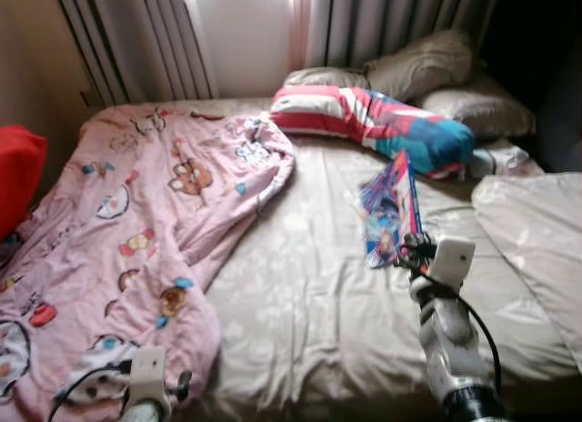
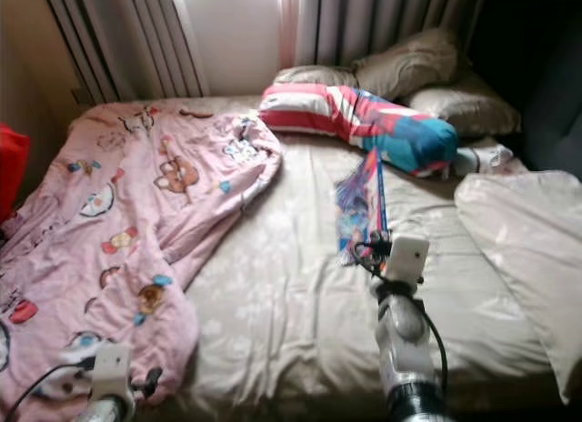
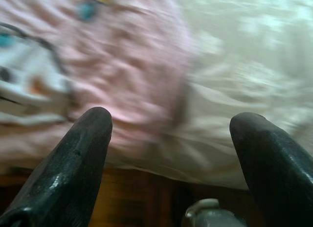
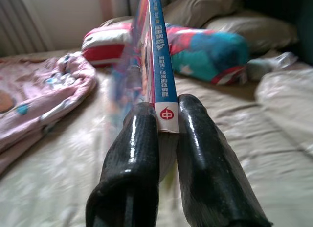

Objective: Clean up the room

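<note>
Bare sheet [image 1: 309,304] lies open mid-bed, hemmed by the pink blanket [image 1: 118,231], striped pillow [image 1: 364,117] and grey duvet [image 1: 536,231].

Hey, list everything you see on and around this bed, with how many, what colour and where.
Bed sheet: one, beige, covering the mattress.
Blanket: one, pink with cartoon prints, rumpled over the bed's left half.
Long pillow: one, red, white and blue, across the head of the bed.
Pillows: three, beige-grey, behind and right of the long pillow.
Duvet: one, pale beige, on the bed's right side.
Book: one, blue and pink cover, held on edge above the sheet.
Red cushion: one, at the left edge.
Curtains: grey, flanking a bright window.
Left pincer: open, over the blanket's near edge.
Right pincer: shut on the book's spine.
</note>
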`<state>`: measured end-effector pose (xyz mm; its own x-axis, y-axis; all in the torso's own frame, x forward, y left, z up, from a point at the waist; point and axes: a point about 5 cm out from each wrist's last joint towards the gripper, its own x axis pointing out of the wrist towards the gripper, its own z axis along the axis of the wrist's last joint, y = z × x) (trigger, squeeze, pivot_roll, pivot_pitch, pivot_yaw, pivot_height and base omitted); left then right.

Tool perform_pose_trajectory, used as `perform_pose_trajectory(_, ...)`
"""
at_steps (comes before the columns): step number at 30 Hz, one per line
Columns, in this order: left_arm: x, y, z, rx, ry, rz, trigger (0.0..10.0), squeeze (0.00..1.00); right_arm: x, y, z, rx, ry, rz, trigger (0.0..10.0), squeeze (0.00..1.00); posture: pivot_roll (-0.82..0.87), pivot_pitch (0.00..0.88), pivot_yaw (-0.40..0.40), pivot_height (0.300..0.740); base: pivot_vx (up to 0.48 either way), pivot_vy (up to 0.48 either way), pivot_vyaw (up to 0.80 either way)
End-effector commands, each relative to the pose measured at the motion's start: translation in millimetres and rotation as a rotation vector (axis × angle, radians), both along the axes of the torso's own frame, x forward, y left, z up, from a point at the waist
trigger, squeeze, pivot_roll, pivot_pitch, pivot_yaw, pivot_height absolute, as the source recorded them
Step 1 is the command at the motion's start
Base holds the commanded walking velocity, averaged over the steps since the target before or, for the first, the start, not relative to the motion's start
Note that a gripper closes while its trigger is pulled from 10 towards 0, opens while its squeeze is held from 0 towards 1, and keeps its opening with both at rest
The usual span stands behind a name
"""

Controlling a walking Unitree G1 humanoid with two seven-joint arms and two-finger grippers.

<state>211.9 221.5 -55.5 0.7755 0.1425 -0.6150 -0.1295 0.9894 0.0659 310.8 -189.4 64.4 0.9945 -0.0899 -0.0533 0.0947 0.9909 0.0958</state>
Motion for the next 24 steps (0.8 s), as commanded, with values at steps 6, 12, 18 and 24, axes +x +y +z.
perform_pose_trajectory(6, -4.6, 9.9, -0.8, 0.017, 0.018, 0.016, 10.0, 0.00, 7.5, 6.0, 16.6, -0.028, -0.075, 0.029, 10.0, 0.00, -0.02, 0.000, 0.009, 0.720, 0.000, -0.328, 0.00)
perform_pose_trajectory(12, -3.9, 8.7, -0.8, 0.014, 0.018, 0.015, 10.0, 0.00, 7.9, 6.2, 16.5, -0.023, -0.071, 0.032, 10.0, 0.00, -0.02, 0.000, 0.006, 0.720, 0.000, -0.330, 0.00)
perform_pose_trajectory(18, -6.5, 8.5, -2.8, 0.012, 0.033, 0.016, 10.0, 0.00, 7.6, 4.9, 16.1, -0.018, -0.069, 0.024, 10.0, 0.00, -0.02, 0.000, 0.006, 0.720, 0.000, -0.328, 0.00)
perform_pose_trajectory(24, -11.1, 9.7, -6.0, 0.004, 0.061, 0.031, 10.0, 0.00, 8.2, 3.5, 15.4, -0.008, -0.061, 0.027, 10.0, 0.00, -0.02, 0.000, 0.005, 0.720, 0.000, 0.000, 0.00)
